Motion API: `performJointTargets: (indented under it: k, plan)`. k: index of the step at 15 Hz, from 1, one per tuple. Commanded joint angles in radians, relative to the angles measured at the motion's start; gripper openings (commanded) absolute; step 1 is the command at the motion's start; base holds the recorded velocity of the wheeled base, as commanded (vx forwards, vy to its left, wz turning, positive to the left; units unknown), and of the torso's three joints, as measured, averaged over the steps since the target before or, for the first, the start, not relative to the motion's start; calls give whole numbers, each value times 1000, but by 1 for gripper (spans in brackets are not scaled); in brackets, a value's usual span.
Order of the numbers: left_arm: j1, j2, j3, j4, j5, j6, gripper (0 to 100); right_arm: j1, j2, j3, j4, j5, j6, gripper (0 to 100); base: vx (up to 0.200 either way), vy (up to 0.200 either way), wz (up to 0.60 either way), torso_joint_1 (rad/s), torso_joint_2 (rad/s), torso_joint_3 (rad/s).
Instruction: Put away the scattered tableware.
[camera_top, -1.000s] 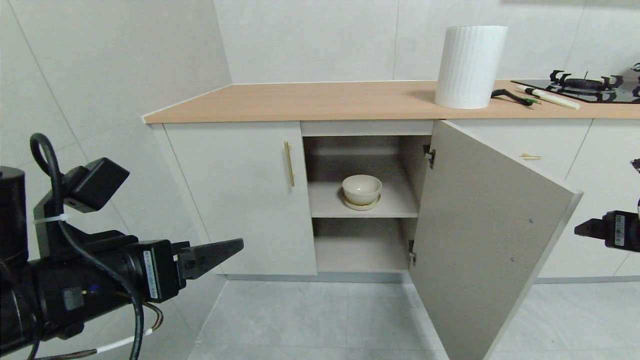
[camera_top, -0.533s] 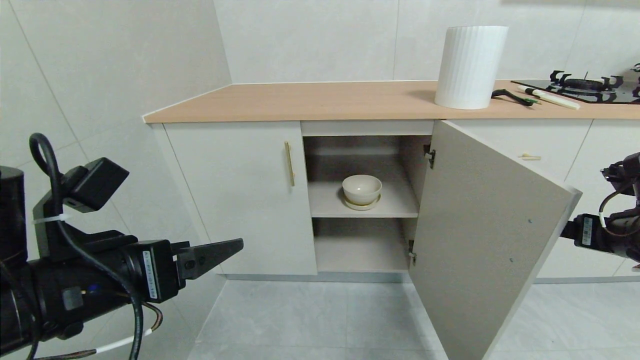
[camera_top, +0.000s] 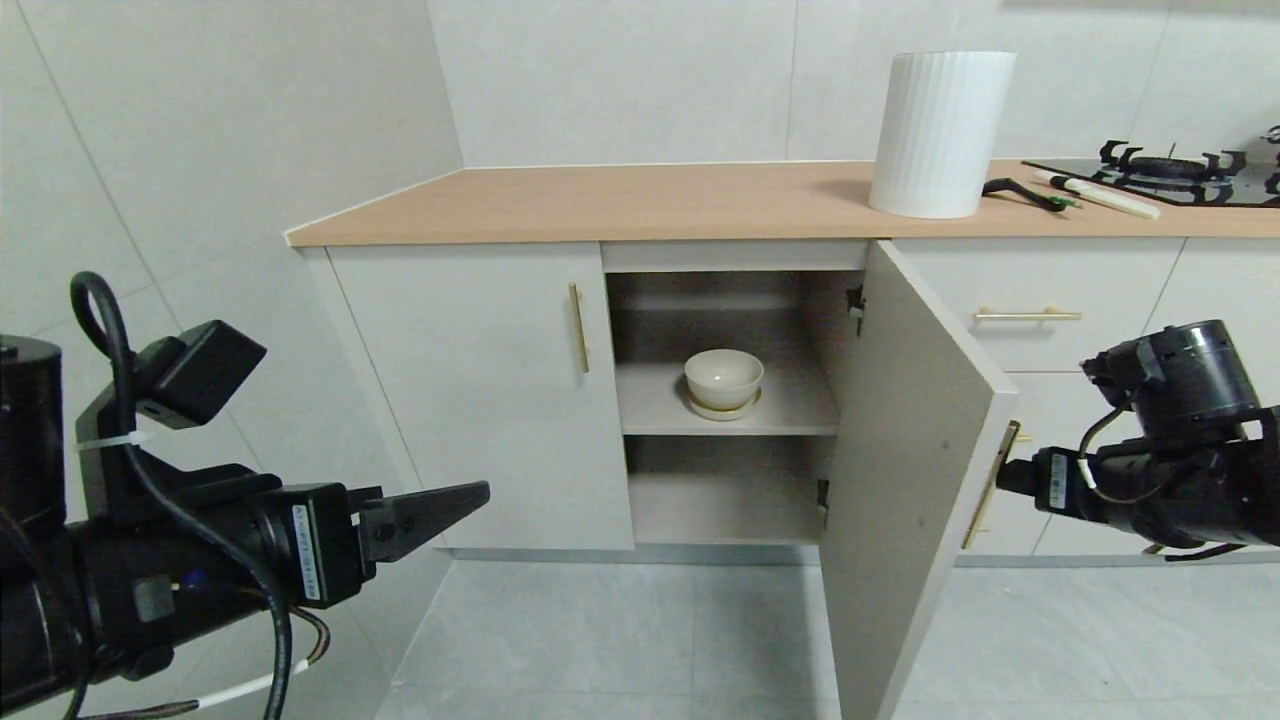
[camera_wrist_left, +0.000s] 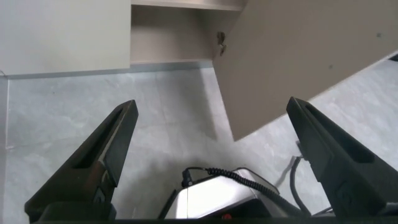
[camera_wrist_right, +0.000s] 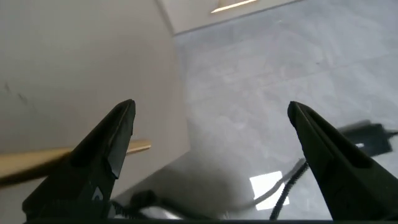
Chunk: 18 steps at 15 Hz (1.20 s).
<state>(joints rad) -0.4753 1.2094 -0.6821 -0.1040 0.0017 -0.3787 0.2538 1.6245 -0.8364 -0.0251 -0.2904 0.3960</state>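
Head view: the right gripper (camera_top: 1008, 477) is hovering at the handle (camera_top: 988, 487) of the open cabinet door (camera_top: 915, 440), jaws wide. The left gripper (camera_top: 440, 505) is hanging wide-jawed; a bowl (camera_top: 723, 377) is sitting inside.

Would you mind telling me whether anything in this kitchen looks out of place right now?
The cabinet door hangs half open, and a black tool and a pale utensil lie loose on the countertop beside the stove. The bowl sits squarely on its shelf.

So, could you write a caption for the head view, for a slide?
Open right gripper near the gold handle of the half-open cabinet door; a bowl on a saucer inside.
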Motion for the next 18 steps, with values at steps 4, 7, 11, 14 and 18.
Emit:
performJointTargets:
  k: [4, 7, 11, 14, 18]
  plan:
    - [0, 16, -4, -3, 1, -3, 100, 186, 158, -96, -70, 57, -14, 100, 0, 0, 0, 0, 0, 0]
    - [0, 27, -2, -3, 3, -5, 100, 214, 253, -210, -68, 112, -22, 100, 0, 0, 0, 0, 0, 0]
    - [0, 25, -4, -5, 6, -5, 100, 216, 351, -336, -70, 177, -35, 100, 0, 0, 0, 0, 0, 0]
    - [0, 32, 0, -5, 4, -5, 100, 216, 416, -389, -75, 194, -25, 100, 0, 0, 0, 0, 0, 0]
    - [0, 41, 3, -3, 3, -5, 100, 208, 477, -421, -185, 203, 11, 100, 0, 0, 0, 0, 0, 0]
